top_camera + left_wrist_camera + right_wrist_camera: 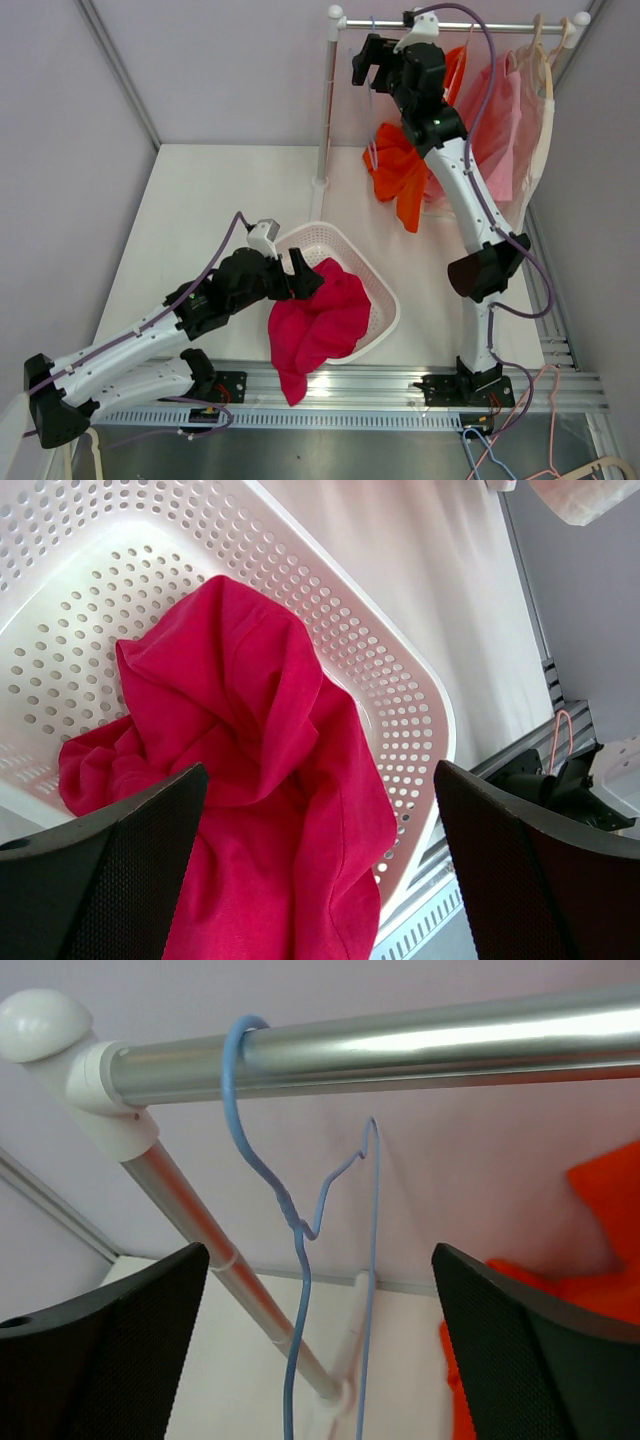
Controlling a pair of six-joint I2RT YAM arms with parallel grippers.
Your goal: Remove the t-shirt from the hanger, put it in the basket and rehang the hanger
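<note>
So the right gripper (320, 1255) is up at the left end of the silver metal clothes rail (420, 1045). Its fingers are spread wide with nothing between them, facing the thin blue wire hanger (300, 1230) hooked over the rail. The orange cotton t-shirt (398, 172) hangs bunched just below the rail, right of that hook. It looks half slid off, but I can't tell what's caught. It's light and floppy, so I'd pinch a thick fold near the collar or shoulder rather than a loose hem, then pull down and away from the rail so the springy wire doesn't swing along. The left gripper (320, 780) is well away from the rail, also spread wide, over the white perforated plastic basket (420, 710) holding a crimson t-shirt (250, 740).
</note>
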